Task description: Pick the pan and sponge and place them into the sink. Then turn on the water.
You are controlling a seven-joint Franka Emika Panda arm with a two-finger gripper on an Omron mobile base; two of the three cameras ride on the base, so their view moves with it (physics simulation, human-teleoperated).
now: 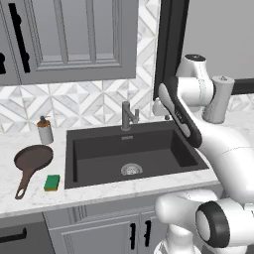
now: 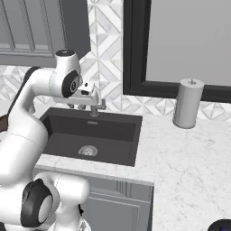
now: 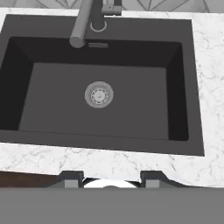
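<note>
Both the pan (image 1: pixel 33 159) and sponge (image 1: pixel 51 182) lie on the counter (image 1: pixel 34 198); the empty gripper (image 3: pixel 112 177) stands narrow over the sink (image 3: pixel 105 113), risking a missed grasp unless it widens.

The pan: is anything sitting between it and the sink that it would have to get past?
Nothing visible. The pan lies on the counter left of the sink; the sponge sits nearer the front, off that path.

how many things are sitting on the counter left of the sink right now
3: the soap dispenser by the wall at the sink's back-left corner, the pan nearer, and the sponge near the front edge.
</note>
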